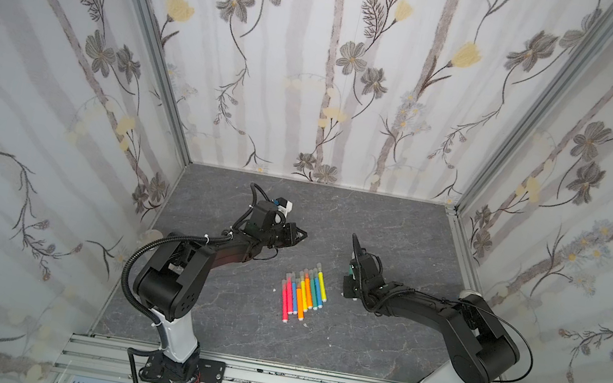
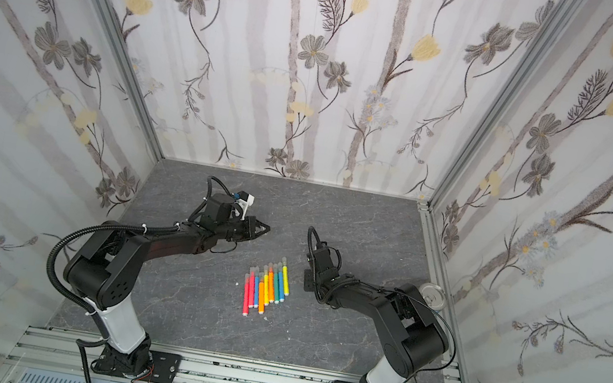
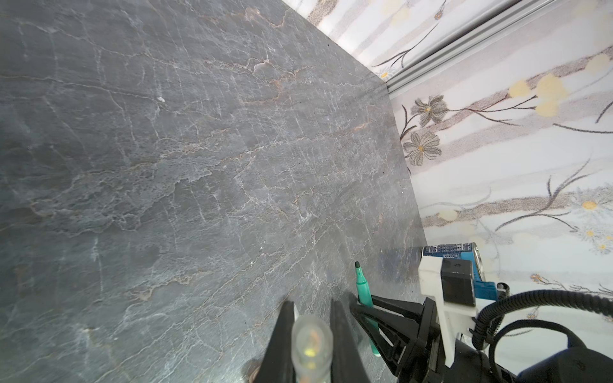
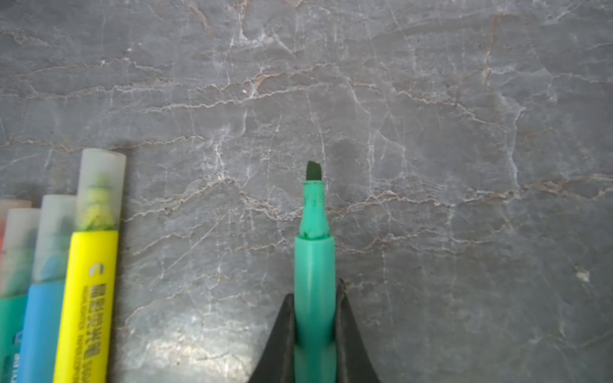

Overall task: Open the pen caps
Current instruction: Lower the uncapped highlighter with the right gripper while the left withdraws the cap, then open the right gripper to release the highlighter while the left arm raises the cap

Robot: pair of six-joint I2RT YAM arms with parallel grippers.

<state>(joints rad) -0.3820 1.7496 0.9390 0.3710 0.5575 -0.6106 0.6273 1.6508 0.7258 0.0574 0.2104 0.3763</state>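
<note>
Table (image 1: 377, 339): row of pens (image 1: 304, 291) at frame centre in both top views, side by side, caps (image 1: 319, 267) toward the back wall. Left gripper (image 1: 300, 236) up-left of the row, loose cap (image 3: 311, 338) between its jaws. Right gripper (image 4: 315, 293) just right of the row, uncapped pen (image 4: 314, 265) between its jaws.

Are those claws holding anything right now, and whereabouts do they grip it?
Yes. The left gripper pinches a clear pen cap across its sides. The right gripper grips a teal pen, uncapped, by its barrel, with the tip sticking out.
</note>
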